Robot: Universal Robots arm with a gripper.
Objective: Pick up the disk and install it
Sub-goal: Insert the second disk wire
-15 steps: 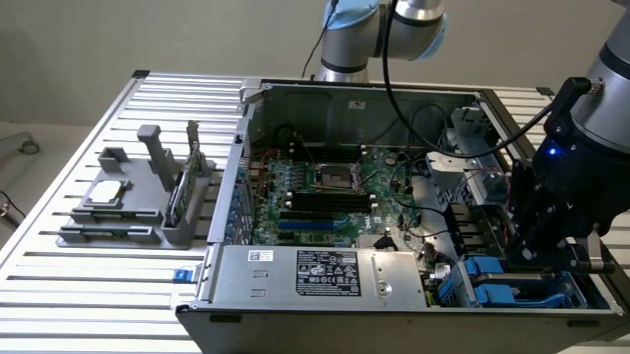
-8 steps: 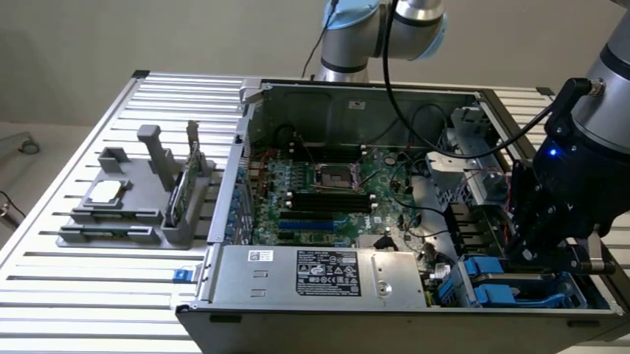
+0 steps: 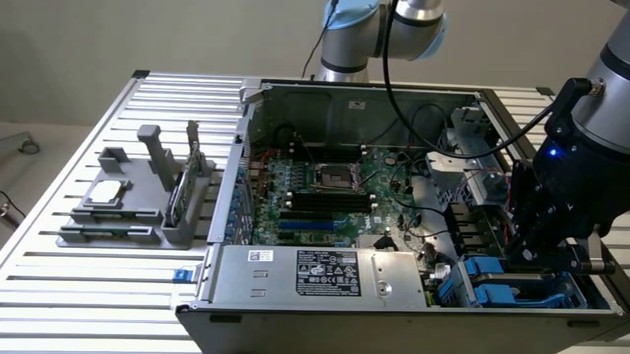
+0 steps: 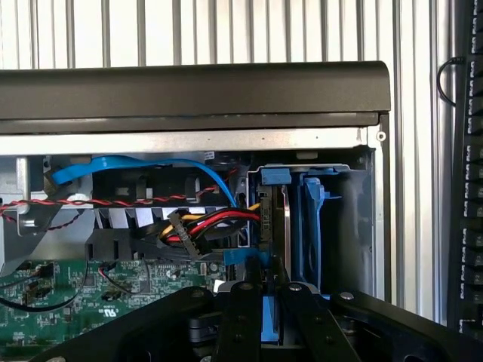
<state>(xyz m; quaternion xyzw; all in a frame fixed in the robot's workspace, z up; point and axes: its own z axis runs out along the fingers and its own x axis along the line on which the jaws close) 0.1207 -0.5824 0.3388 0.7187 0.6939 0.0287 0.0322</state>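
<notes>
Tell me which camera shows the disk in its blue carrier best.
The wrist view: the disk stands edge-on in the drive bay, blue carrier between the gripper fingers. The exterior view shows just blue carrier parts below the gripper.

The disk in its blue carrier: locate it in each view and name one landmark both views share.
Exterior view: the disk stands on edge in the drive bay at the computer case's near corner, on the exterior view's right, under the gripper.
Wrist view: the disk sits between the gripper's fingers.
Shared landmark: the green motherboard.
</notes>
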